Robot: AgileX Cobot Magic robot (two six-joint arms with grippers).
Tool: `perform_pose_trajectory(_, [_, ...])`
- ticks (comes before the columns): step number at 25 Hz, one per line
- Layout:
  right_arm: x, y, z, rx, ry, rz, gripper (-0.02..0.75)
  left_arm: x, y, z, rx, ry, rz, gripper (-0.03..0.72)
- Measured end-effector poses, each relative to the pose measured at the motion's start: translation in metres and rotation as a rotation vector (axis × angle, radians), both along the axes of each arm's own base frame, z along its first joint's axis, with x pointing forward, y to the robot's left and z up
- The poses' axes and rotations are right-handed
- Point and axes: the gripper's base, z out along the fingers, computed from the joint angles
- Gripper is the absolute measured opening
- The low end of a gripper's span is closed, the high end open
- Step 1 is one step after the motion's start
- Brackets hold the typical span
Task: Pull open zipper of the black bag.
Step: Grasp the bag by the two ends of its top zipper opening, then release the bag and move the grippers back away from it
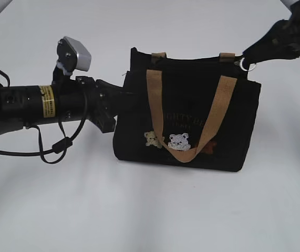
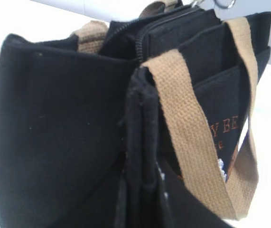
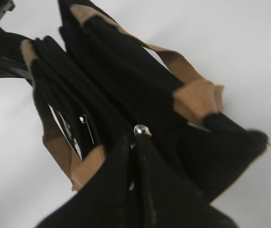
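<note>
The black bag (image 1: 186,113) stands mid-frame on the white worktop (image 1: 150,210). It's soft cloth, prob. light, so it'll flop & slide if pulled w/o a hold. The left gripper (image 1: 119,97) comes in from the left & pinches the bag's left end, jaws nearly together on the cloth. The right gripper (image 1: 248,56) is at the upper right, pinched shut at the zipper (image 2: 137,40) pull w/ its silver ring (image 1: 246,64). Best place to grab: that small metal pull, not the tan straps (image 1: 213,118). It's tiny & smooth, could slip out.
</note>
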Motion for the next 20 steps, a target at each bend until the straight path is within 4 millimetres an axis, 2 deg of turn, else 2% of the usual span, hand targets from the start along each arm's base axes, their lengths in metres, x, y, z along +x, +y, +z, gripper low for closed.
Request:
perform_pose_trajectory(3, [-0.003,-0.024,0.002,0.027,0.082,-0.107,0.001,0.000,0.000,-0.001,0.005,0.003,0.002,0.067])
perform_pose_trajectory(7, [-0.006,-0.031,0.001,0.057,0.154,-0.160,0.010,0.000,0.000,-0.002,0.008,0.011,0.004,0.067])
perform_pose_trajectory(9, [-0.008,-0.030,0.001,0.071,0.179,-0.159,0.089,0.000,0.001,-0.003,0.004,0.053,0.013,0.083])
perform_pose_trajectory(10, [-0.008,-0.029,0.001,0.079,0.195,-0.159,0.162,-0.001,0.001,-0.003,0.003,0.092,0.024,0.113])
perform_pose_trajectory(13, [-0.013,-0.027,0.001,0.113,0.266,-0.153,0.356,-0.006,0.005,0.001,0.050,0.245,0.059,0.298])
perform_pose_trajectory(16, [-0.019,-0.024,0.000,0.152,0.362,-0.142,0.389,-0.016,0.012,0.017,0.134,0.368,0.094,0.381])
perform_pose_trajectory(18, [-0.027,-0.021,0.003,0.175,0.429,-0.120,0.381,-0.026,0.017,0.032,0.183,0.409,0.095,0.385])
perform_pose_trajectory(20, [-0.034,-0.020,0.010,0.187,0.462,-0.129,0.368,-0.036,0.022,0.053,0.155,0.476,0.134,0.381])
